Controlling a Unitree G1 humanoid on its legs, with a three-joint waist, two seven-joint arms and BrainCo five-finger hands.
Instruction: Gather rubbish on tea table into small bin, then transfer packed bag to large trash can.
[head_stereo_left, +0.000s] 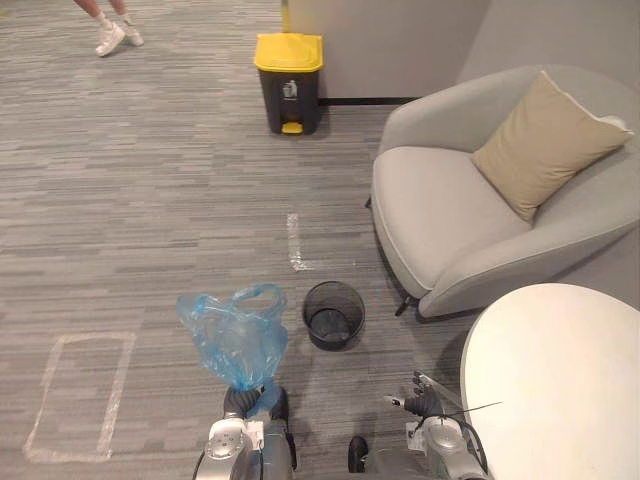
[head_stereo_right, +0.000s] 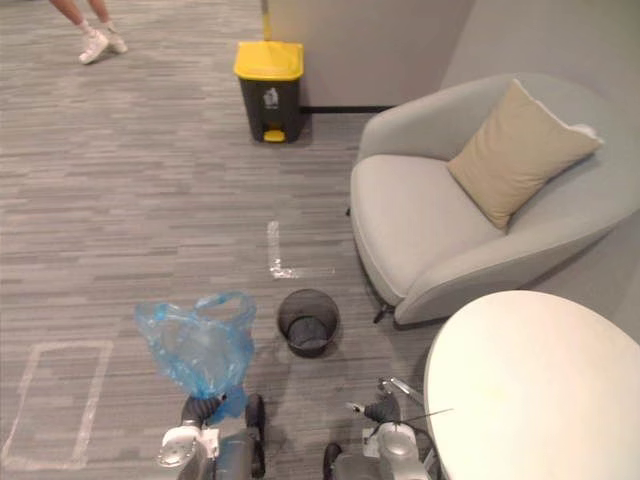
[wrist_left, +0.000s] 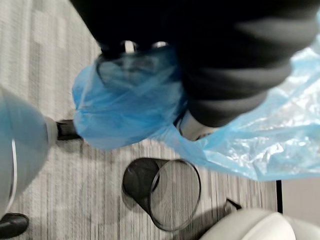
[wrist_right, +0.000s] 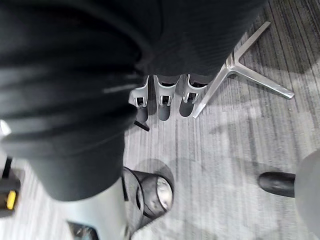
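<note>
**Blue bag in the left hand, beside the small bin**

The left hand (head_stereo_left: 252, 402) is low and close to the robot, with its fingers (wrist_left: 129, 46) curled into the bunched neck of the blue bag (head_stereo_left: 235, 338). In the left wrist view the thin plastic wraps over the fingers and is caught against the thumb. The bag billows out beyond the hand, away from the robot. It is puffed and translucent, with a loop of its rim showing at the far edge. What it holds cannot be made out.

Just beside the bag, on the robot's right of it, the small mesh bin (head_stereo_left: 333, 315) stands upright on the carpet (head_stereo_left: 150, 200). Bag and bin are near each other but not touching, and no liner shows in the bin.

The right hand (head_stereo_left: 425, 402) hangs at about the same height as the left. Its fingers (wrist_right: 166, 102) are straight and loosely apart, and it holds nothing. It is next to the edge of the round white tea table (head_stereo_left: 560, 380). A silver forked metal foot (wrist_right: 250, 65) lies on the carpet past the fingers.

Beyond the table is a grey armchair (head_stereo_left: 440, 215) with a tan cushion (head_stereo_left: 545, 142) leaning in its corner. Pale tape marks (head_stereo_left: 296, 243) lie on the carpet beyond the bin, and a taped rectangle (head_stereo_left: 80, 395) lies to the robot's left.

Well apart from the bag, by the far wall, stands the large trash can (head_stereo_left: 290, 85), dark with a yellow lid that is closed. A person's legs (head_stereo_left: 110, 30) show at the far left.
</note>
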